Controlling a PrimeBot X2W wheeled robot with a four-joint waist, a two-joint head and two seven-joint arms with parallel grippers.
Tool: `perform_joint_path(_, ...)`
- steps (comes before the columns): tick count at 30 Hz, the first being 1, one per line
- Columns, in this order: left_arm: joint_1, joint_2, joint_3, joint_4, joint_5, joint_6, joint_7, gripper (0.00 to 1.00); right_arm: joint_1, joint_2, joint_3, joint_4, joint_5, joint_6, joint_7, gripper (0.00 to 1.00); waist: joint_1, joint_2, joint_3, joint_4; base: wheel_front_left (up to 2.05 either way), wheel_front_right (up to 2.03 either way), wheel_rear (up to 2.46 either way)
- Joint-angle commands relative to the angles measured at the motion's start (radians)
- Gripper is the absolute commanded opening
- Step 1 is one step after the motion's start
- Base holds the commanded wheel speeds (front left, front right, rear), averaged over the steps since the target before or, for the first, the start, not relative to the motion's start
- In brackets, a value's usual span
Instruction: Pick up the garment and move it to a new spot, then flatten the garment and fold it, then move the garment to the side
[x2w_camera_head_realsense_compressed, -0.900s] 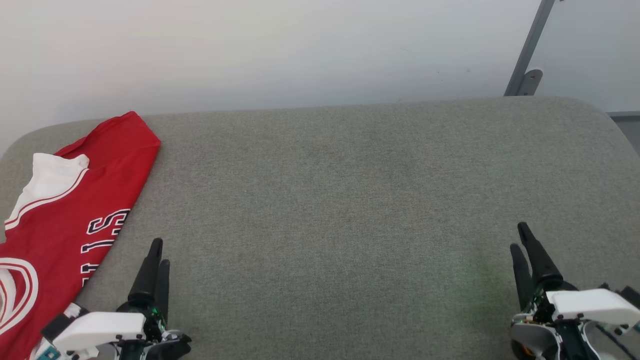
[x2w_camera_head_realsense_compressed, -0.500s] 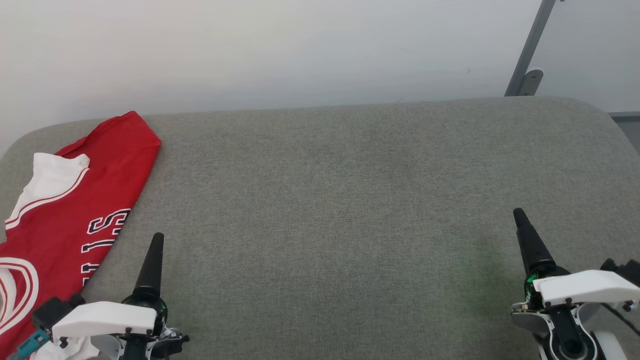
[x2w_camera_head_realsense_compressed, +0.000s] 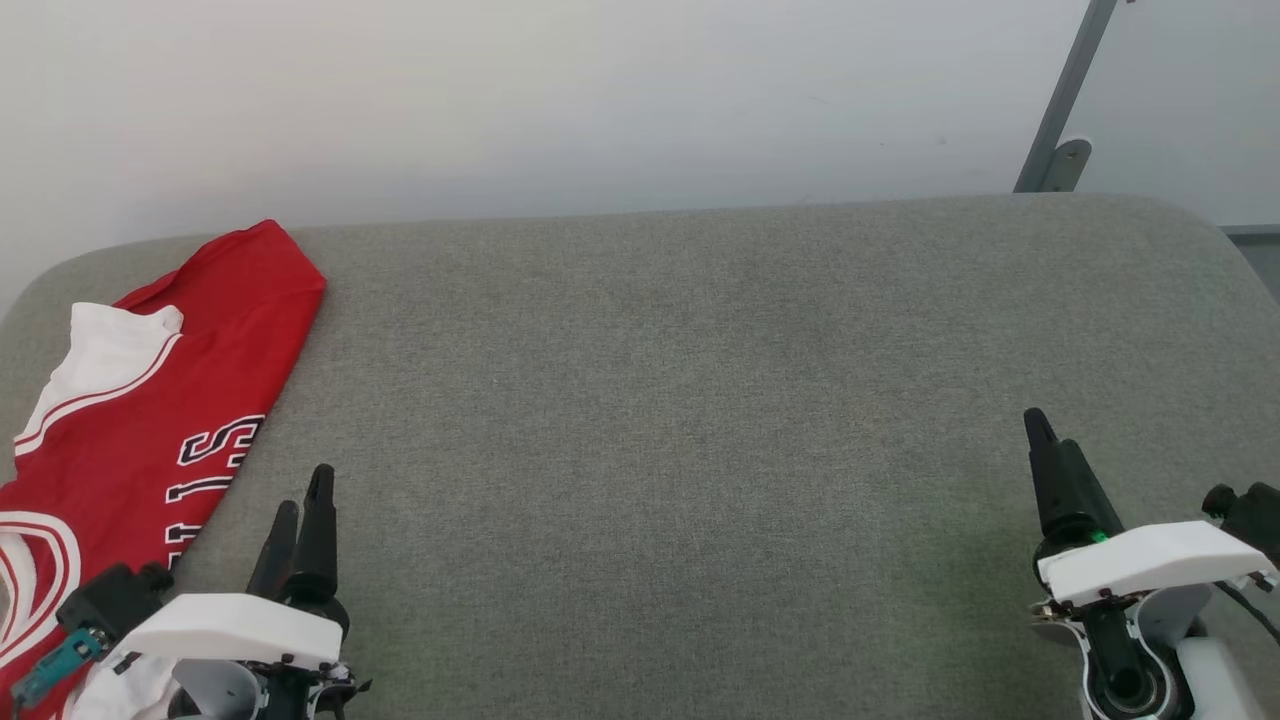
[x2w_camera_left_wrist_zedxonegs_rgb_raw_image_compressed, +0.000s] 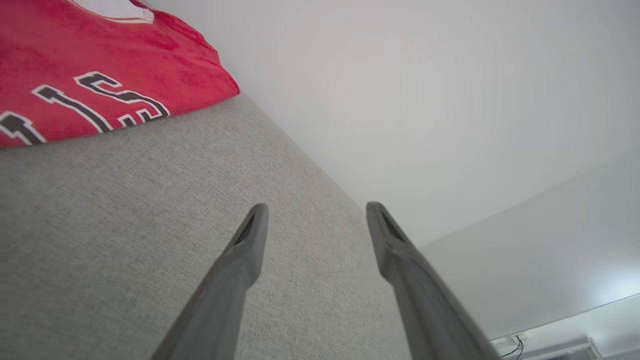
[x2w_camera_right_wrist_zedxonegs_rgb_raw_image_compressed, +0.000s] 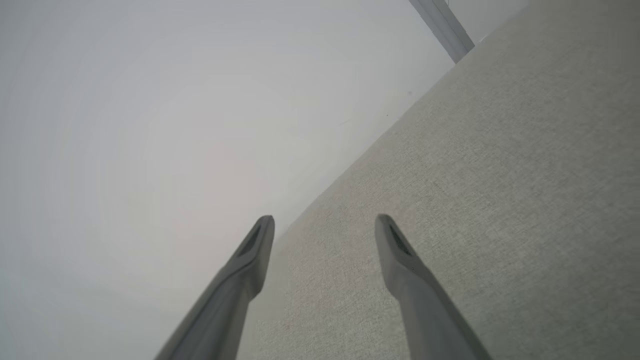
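The garment (x2w_camera_head_realsense_compressed: 150, 420), a red jersey with a white sleeve and black-and-white lettering, lies spread at the left end of the grey upholstered surface (x2w_camera_head_realsense_compressed: 680, 400), partly running off the head view's left edge. Its red cloth and lettering also fill the upper left of the left wrist view, garment (x2w_camera_left_wrist_zedxonegs_rgb_raw_image_compressed: 100, 65). My left gripper (x2w_camera_head_realsense_compressed: 303, 488) hovers just right of the jersey's near edge, open and holding nothing, left gripper (x2w_camera_left_wrist_zedxonegs_rgb_raw_image_compressed: 315, 215). Far to the right, my right gripper (x2w_camera_head_realsense_compressed: 1042, 432) is open over bare fabric, right gripper (x2w_camera_right_wrist_zedxonegs_rgb_raw_image_compressed: 325, 225).
A pale wall (x2w_camera_head_realsense_compressed: 500, 100) runs behind the surface's back edge. A grey metal post with a bracket (x2w_camera_head_realsense_compressed: 1062, 120) stands at the back right corner. The surface has rounded corners and drops away at left and right.
Both wrists have rolled: the left gripper's two fingers show apart again in the head view. The right gripper has crept slightly upward and tilted. The jersey has stayed put.
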Motion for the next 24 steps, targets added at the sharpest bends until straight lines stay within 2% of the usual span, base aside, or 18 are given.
perform_joint_path(1, -0.021, 0.009, -0.003, -0.016, 0.033, 0.004, -0.010, 1.00, -0.032, -0.009, -0.001, -0.009, -0.039, 0.000, -0.011, 1.00, 0.0000, 0.0000, 0.000, 0.000, 0.00, 0.00, 0.00)
perform_joint_path(11, -0.025, 0.029, -0.033, -0.008, 0.192, 0.018, -0.044, 1.00, -0.051, -0.007, 0.005, 0.006, -0.272, 0.000, -0.045, 1.00, 0.0000, 0.0000, 0.001, 0.001, 0.00, 0.00, 0.00)
perform_joint_path(24, -0.032, 0.053, -0.059, 0.016, 0.359, 0.028, -0.084, 1.00, -0.076, -0.014, 0.011, 0.031, -0.478, 0.000, -0.085, 1.00, 0.0000, 0.0000, 0.000, -0.001, 0.00, 0.00, 0.00)
